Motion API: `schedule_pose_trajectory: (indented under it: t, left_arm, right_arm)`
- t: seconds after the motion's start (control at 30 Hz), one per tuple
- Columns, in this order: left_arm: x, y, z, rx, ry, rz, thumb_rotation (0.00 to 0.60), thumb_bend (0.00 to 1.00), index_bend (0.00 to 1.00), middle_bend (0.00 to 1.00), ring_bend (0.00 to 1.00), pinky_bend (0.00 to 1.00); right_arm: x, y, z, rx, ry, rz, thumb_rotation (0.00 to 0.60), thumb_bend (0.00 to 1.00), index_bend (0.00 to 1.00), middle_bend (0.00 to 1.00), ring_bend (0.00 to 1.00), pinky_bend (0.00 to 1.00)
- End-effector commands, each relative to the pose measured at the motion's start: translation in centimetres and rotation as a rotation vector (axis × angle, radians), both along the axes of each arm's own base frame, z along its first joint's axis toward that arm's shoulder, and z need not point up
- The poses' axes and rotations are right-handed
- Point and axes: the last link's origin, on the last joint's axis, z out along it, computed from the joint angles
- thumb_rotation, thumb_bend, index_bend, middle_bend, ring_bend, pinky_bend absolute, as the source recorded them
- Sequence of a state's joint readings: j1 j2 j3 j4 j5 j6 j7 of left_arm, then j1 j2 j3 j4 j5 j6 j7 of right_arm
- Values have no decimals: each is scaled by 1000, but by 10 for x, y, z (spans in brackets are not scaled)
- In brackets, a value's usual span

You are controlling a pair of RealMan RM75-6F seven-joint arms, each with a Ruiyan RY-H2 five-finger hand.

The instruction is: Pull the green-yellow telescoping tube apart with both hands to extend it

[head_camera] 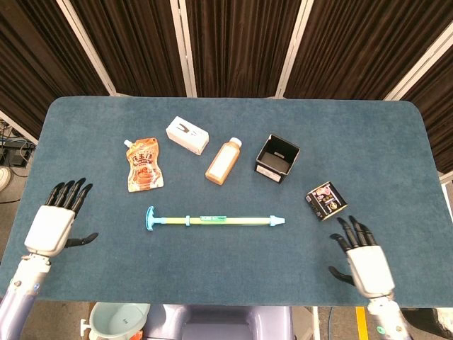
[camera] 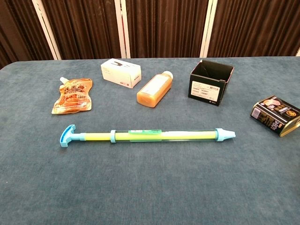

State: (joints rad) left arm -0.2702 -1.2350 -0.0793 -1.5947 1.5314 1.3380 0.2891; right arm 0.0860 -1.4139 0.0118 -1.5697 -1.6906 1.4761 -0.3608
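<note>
Hands flanking the tube (head_camera: 216, 220)
Left hand (head_camera: 52, 226) and right hand (head_camera: 367, 264) palm-down, fingers spread, holding nothing, well apart from it.

On the blue felt-covered table (head_camera: 368, 134) the green-yellow telescoping tube (head_camera: 216, 220) lies crosswise near the front, its T-handle end to the left. Behind it runs a row: the orange spouted pouch (head_camera: 144, 164) furthest left, the white cardboard box (head_camera: 187, 135) behind and right of it, the bottle of orange juice (head_camera: 224, 161) next, then the open black square box (head_camera: 277, 159). The dark printed tin (head_camera: 325, 201) sits right of the tube's tip. The left hand (head_camera: 55, 223) hovers at the front left edge, the right hand (head_camera: 363, 259) at the front right, both well apart from the tube.
</note>
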Motion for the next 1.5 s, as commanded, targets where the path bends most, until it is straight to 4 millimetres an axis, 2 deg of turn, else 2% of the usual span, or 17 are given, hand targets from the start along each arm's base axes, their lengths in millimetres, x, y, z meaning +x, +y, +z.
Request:
schedule_pose_trajectory:
  t: [0.03, 0.27, 0.47, 0.7, 0.87, 1.03, 1.37, 1.5]
  left_arm:
    - [5, 13, -8, -69, -18, -30, 600, 79, 0, 0, 40, 86]
    - [5, 35, -22, -154, 5, -5, 600, 81, 18, 0, 40, 86]
    - [12, 47, -31, -242, -46, -43, 600, 91, 15, 0, 40, 86]
    - [22, 44, -29, -255, -154, -127, 600, 90, 90, 0, 40, 86]
    - [26, 38, -29, -284, -190, -167, 600, 91, 92, 0, 40, 86]
    - [29, 36, -32, -260, -186, -191, 600, 91, 92, 0, 40, 86]
    - [17, 29, -22, -225, -134, -166, 600, 91, 78, 0, 40, 86]
    - [11, 33, -21, -213, -123, -153, 600, 91, 68, 0, 40, 86]
  right_arm:
    - [13, -6, -24, 28, 26, 37, 600, 102, 444, 186, 71, 183]
    - [33, -23, -49, 20, 19, 97, 600, 187, 449, 183, 77, 183]
    - [33, -51, -63, 17, 43, 96, 600, 206, 450, 181, 78, 184]
    - [33, -66, -75, 26, 43, 93, 600, 221, 493, 200, 77, 183]
    - [34, -76, -88, 40, 30, 79, 600, 221, 494, 200, 78, 183]
    - [37, -83, -97, 64, 23, 95, 600, 261, 476, 184, 78, 184]
    - [46, -98, -110, 87, 4, 104, 600, 286, 472, 183, 78, 183]
    - [52, -100, -116, 89, 0, 107, 600, 296, 471, 182, 77, 183]
